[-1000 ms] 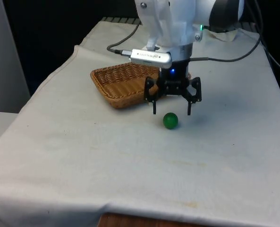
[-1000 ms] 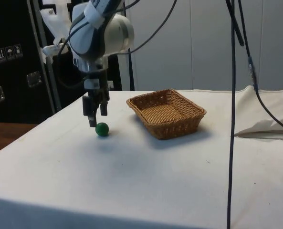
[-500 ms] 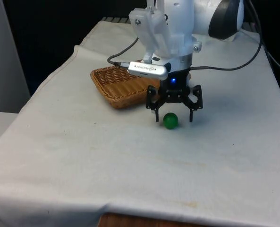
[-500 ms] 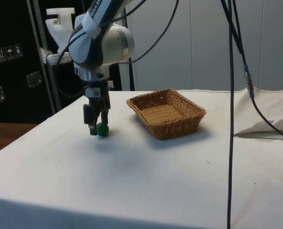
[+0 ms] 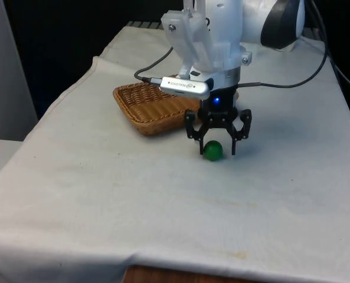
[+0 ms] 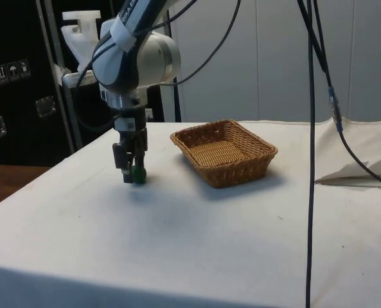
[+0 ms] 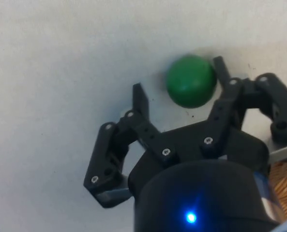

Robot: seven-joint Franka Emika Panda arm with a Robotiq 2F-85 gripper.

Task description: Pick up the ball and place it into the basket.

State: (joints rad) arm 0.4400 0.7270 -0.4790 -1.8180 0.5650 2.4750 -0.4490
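white cloth (image 5: 133, 200), hanging black cables (image 6: 311, 160)

Green ball (image 5: 213, 150) lies on the cloth near the wicker basket (image 5: 154, 106).

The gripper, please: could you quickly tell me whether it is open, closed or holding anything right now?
Gripper: open, down at the cloth around the green ball; one finger is against the ball, the other stands apart, so nothing is gripped yet.

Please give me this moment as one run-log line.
phase: grasp approach | claw: open, straddling ball on cloth | basket: empty
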